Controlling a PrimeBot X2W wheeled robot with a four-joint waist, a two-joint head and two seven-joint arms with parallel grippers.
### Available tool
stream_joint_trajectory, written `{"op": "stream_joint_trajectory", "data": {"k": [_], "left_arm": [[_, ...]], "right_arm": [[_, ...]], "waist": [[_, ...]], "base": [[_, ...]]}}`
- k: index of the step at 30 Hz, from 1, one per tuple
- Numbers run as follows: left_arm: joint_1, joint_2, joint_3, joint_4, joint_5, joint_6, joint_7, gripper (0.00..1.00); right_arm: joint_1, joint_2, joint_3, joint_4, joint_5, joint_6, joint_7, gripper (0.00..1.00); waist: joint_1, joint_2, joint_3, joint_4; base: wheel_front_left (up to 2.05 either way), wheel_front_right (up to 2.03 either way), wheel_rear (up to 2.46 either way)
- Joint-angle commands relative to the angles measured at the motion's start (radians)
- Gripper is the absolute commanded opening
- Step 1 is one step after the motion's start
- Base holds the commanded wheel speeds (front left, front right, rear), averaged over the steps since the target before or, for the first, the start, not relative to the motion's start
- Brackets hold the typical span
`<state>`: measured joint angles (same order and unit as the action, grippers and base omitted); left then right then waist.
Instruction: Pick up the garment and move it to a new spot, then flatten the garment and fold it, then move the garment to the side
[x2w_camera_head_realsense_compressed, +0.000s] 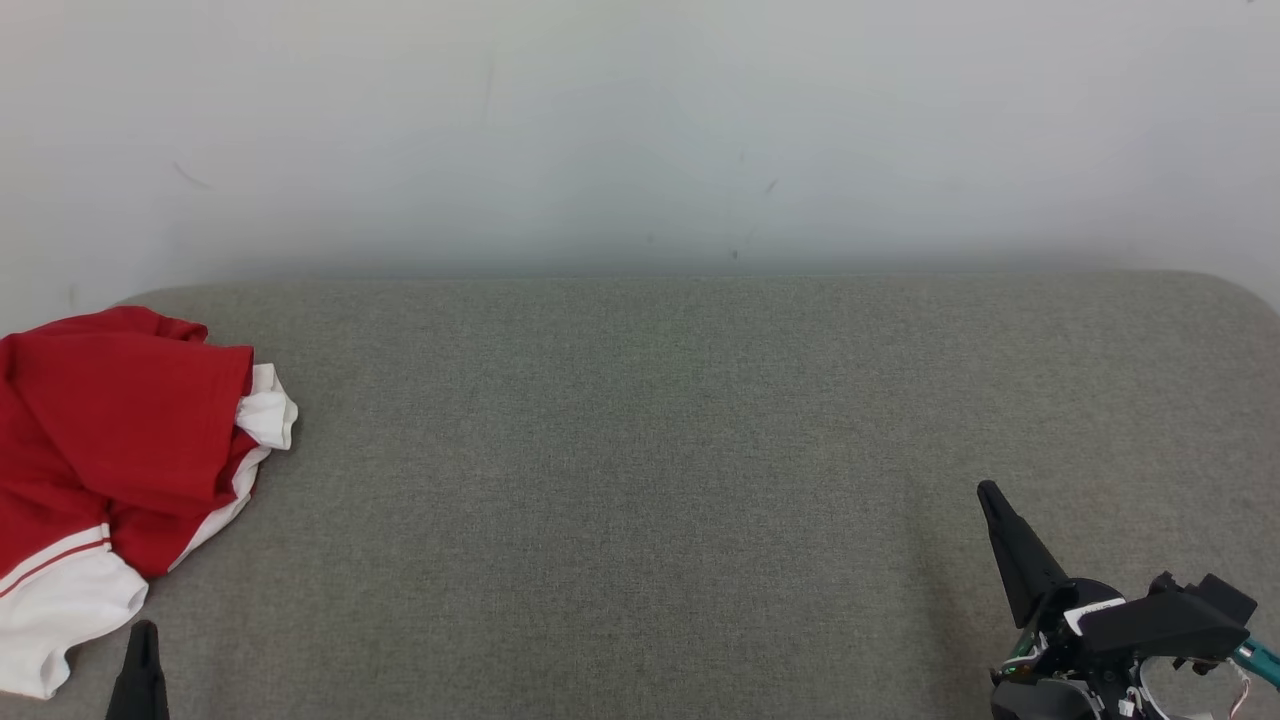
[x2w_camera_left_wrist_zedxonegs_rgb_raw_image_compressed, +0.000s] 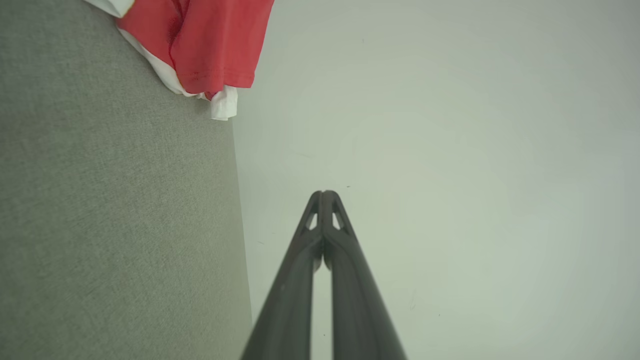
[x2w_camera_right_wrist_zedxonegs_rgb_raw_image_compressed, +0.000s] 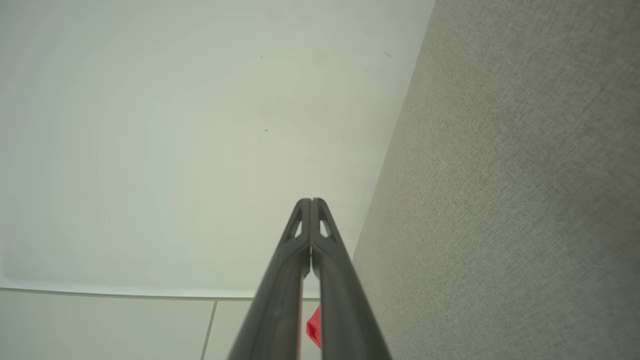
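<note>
1. red-and-white cloth garment (x2w_camera_head_realsense_compressed: 120, 440): soft thin knit, matt, creased; stitched hem shows in left wrist view.
2. grey woven cloth surface (x2w_camera_head_realsense_compressed: 650, 480): coarse visible weave, matt, slightly fuzzy.
3. pale painted wall (x2w_camera_head_realsense_compressed: 640, 130): smooth, matt, a few dark scuffs.
4. my left gripper (x2w_camera_left_wrist_zedxonegs_rgb_raw_image_compressed: 324, 192) and right gripper (x2w_camera_right_wrist_zedxonegs_rgb_raw_image_compressed: 311, 200): dark moulded plastic by the look, smooth, faint satin sheen.

We log the right gripper (x2w_camera_head_realsense_compressed: 990, 492) at four o'clock of the head view: long matte-black tapered fingers (x2w_camera_head_realsense_compressed: 1020, 560), a black angular housing (x2w_camera_head_realsense_compressed: 1160, 625) with a white label (x2w_camera_head_realsense_compressed: 1095, 609), teal fittings (x2w_camera_head_realsense_compressed: 1258, 660) and thin pale wires (x2w_camera_head_realsense_compressed: 1243, 690). In the wrist views, it and the left gripper (x2w_camera_left_wrist_zedxonegs_rgb_raw_image_compressed: 324, 193) show dark grey fingers with small triangular cut-outs near rounded tips.
</note>
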<state>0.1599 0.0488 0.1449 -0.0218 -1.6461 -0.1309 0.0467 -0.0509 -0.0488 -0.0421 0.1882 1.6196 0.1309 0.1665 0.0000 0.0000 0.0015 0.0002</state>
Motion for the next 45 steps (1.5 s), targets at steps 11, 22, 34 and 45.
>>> {"op": "stream_joint_trajectory", "data": {"k": [11,22,34,45], "left_arm": [[-0.007,-0.011,-0.011,0.037,0.006,0.000,-0.015,1.00],[-0.037,-0.009,-0.010,0.051,0.093,0.000,-0.059,1.00],[-0.061,-0.006,-0.021,0.046,0.313,0.033,-0.102,1.00],[-0.076,-0.004,-0.055,0.052,0.524,0.079,-0.132,1.00]], "right_arm": [[0.016,0.004,0.018,0.032,-0.006,0.000,-0.019,1.00],[-0.013,0.003,0.059,0.034,-0.092,0.000,-0.081,1.00],[-0.044,0.001,0.078,0.047,-0.384,0.000,-0.140,1.00],[-0.067,0.001,0.095,0.069,-0.631,0.000,-0.183,1.00]], "waist": [[0.0000,0.0000,0.001,0.000],[0.0000,0.0000,0.002,0.000],[0.0000,0.0000,0.002,-0.001],[0.0000,0.0000,-0.001,0.001]], "base": [[0.00,0.00,0.00],[0.00,0.00,0.00],[0.00,0.00,0.00],[0.00,0.00,0.00]]}}
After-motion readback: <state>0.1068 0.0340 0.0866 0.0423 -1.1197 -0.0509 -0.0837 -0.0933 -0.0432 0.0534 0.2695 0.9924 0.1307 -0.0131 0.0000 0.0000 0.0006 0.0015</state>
